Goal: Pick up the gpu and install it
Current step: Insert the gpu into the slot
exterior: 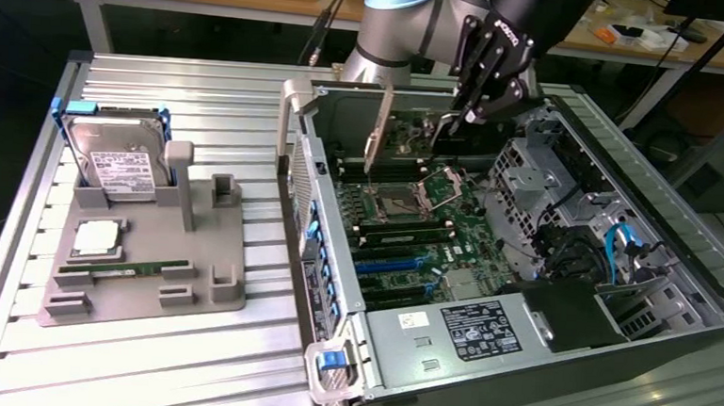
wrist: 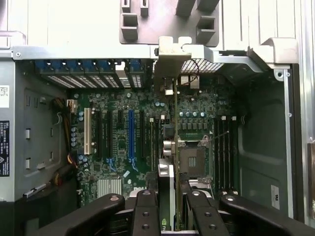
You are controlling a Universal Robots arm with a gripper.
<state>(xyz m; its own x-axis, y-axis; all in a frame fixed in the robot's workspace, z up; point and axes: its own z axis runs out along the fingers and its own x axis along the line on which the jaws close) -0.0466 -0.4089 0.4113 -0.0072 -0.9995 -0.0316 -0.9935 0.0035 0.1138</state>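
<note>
Over the motherboard, the gripper clamps the gpu edge-on.

surface: slatted metal table; on it: grey parts holder; open computer case

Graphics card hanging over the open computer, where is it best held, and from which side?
Pinch the graphics card across its flat faces near the upper edge, coming from above, as the pincer does. It stands on edge over the motherboard, so its lower edge and metal bracket stay free.
</note>
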